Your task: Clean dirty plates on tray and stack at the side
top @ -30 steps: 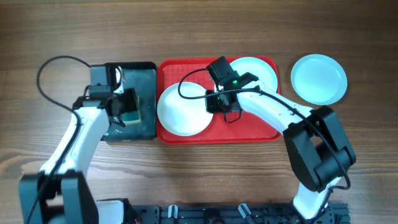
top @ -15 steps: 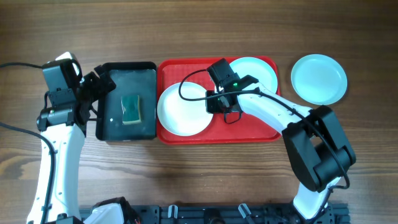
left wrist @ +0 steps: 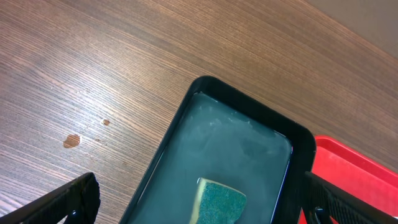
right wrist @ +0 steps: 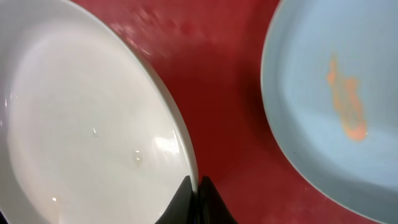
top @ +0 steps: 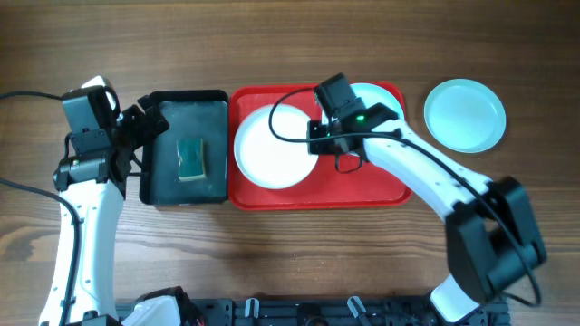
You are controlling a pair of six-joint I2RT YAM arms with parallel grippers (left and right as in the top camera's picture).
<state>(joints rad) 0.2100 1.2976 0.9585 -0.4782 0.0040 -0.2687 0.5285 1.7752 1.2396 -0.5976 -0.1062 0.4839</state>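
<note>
The white plate [top: 272, 149] is over the left half of the red tray [top: 362, 186], tilted up at its right rim. My right gripper [top: 317, 143] is shut on that rim; the right wrist view shows the fingers [right wrist: 198, 194] pinching the plate's edge [right wrist: 81, 137]. A pale aqua plate [top: 385, 100] lies in the tray's far right corner, partly under my arm, with an orange smear [right wrist: 347, 106] on it. A second aqua plate [top: 465, 115] lies on the table to the right of the tray. My left gripper [top: 145, 143] is open and empty at the basin's left edge.
A black basin [top: 181, 94] stands against the tray's left side with a green sponge [top: 190, 158] lying in it, also seen in the left wrist view [left wrist: 217, 200]. Bare wood table lies around it, with small brown spots [left wrist: 71, 141] to its left.
My left gripper let go of the sponge in the basin and drew back to the left. My right gripper lifted the white plate's rim and shifted it up and right.
</note>
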